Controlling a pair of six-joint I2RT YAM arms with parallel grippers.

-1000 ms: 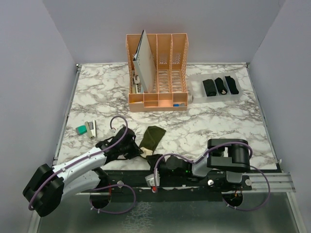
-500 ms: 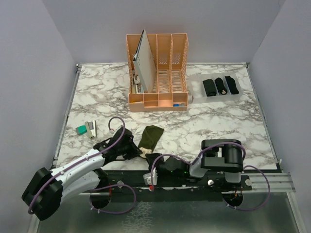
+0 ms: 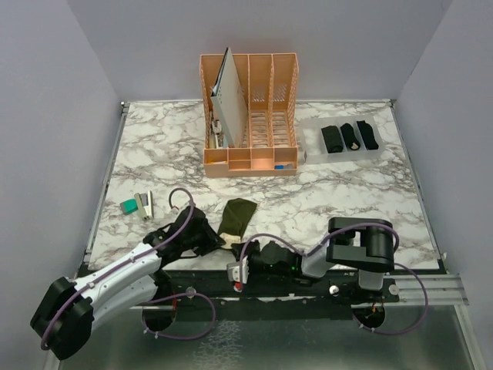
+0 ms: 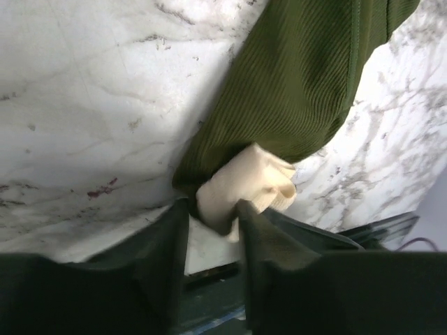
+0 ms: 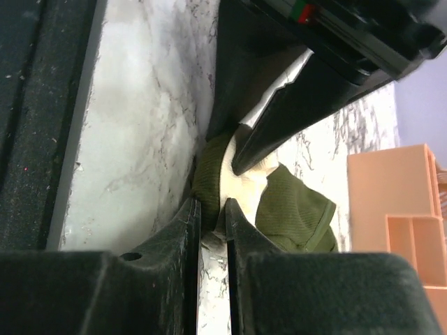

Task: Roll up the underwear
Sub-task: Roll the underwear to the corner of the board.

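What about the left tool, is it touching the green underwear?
Touching. The left wrist view shows the left tool parted around the cream waistband of the green underwear.

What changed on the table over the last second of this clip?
The right pincer narrowed onto the near edge of the olive underwear, beside the left pincer, which began to open around the cream waistband. The cloth drew in narrower. The rolled black underwear, its tray and the orange organizer stayed put.
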